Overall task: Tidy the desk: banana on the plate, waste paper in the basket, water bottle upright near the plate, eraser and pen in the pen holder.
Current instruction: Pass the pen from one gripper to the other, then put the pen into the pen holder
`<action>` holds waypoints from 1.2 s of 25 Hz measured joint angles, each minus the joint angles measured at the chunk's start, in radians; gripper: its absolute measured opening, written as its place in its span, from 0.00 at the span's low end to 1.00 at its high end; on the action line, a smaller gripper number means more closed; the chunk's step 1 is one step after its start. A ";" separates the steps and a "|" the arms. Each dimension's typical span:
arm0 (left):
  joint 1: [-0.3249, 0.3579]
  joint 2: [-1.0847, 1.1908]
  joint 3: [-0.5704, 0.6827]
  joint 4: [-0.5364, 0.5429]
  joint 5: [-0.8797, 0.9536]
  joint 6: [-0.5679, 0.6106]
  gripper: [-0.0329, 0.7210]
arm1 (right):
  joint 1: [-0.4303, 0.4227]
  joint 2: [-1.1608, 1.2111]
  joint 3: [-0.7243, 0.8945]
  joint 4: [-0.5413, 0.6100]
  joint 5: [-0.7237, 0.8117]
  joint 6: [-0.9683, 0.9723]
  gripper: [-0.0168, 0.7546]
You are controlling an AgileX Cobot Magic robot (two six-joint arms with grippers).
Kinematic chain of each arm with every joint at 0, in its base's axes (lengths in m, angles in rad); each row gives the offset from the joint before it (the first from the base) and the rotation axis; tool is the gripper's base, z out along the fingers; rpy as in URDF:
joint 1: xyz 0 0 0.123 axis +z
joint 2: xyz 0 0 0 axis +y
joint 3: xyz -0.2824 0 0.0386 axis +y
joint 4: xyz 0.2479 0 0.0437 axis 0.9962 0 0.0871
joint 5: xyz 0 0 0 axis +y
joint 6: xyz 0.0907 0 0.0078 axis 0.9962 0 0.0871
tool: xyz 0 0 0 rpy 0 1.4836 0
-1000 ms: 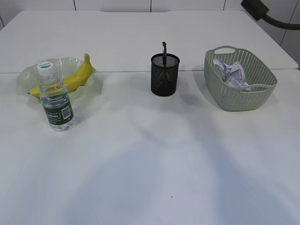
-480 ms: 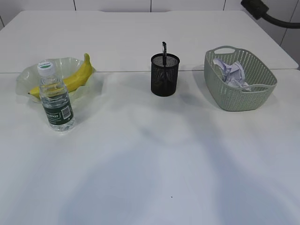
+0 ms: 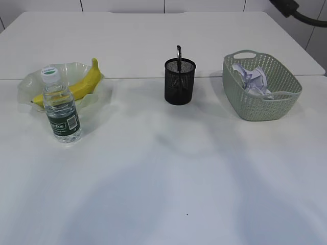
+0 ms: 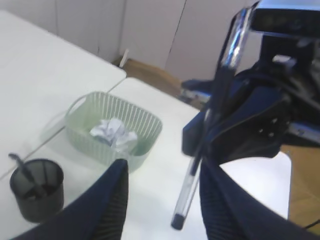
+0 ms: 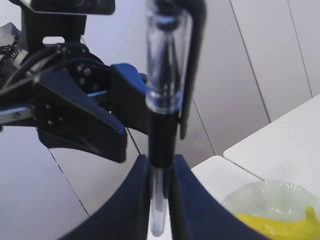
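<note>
My right gripper (image 5: 160, 200) is shut on a clear pen with a dark cap (image 5: 161, 100) and holds it high in the air. In the left wrist view the same pen (image 4: 192, 175) hangs between the fingers of my open left gripper (image 4: 162, 200), close to its right finger. The banana (image 3: 82, 84) lies on the pale plate (image 3: 30, 84). The water bottle (image 3: 60, 109) stands upright in front of it. The black mesh pen holder (image 3: 180, 84) has another pen (image 3: 179, 53) in it. Crumpled paper (image 3: 251, 77) lies in the green basket (image 3: 263, 109). No eraser shows.
Both grippers are out of the exterior view; only a bit of a dark arm (image 3: 294, 10) shows at its top right corner. A seam between two white tables (image 3: 133, 78) runs behind the objects.
The arm part at the top right of the exterior view has moved slightly up and right. The things on the table have not moved.
</note>
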 joint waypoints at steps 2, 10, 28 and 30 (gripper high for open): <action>0.000 0.000 0.035 0.027 0.002 -0.024 0.50 | 0.000 0.000 0.000 0.000 -0.005 0.003 0.09; 0.000 -0.017 0.289 0.102 -0.080 -0.070 0.48 | 0.000 0.000 0.000 0.000 -0.056 0.011 0.09; 0.006 -0.268 0.685 0.625 -0.388 -0.415 0.44 | 0.002 0.026 -0.006 -0.035 -0.495 0.002 0.09; 0.015 -0.288 0.706 0.629 -0.398 -0.420 0.44 | 0.015 0.057 -0.021 -0.043 -0.523 0.001 0.09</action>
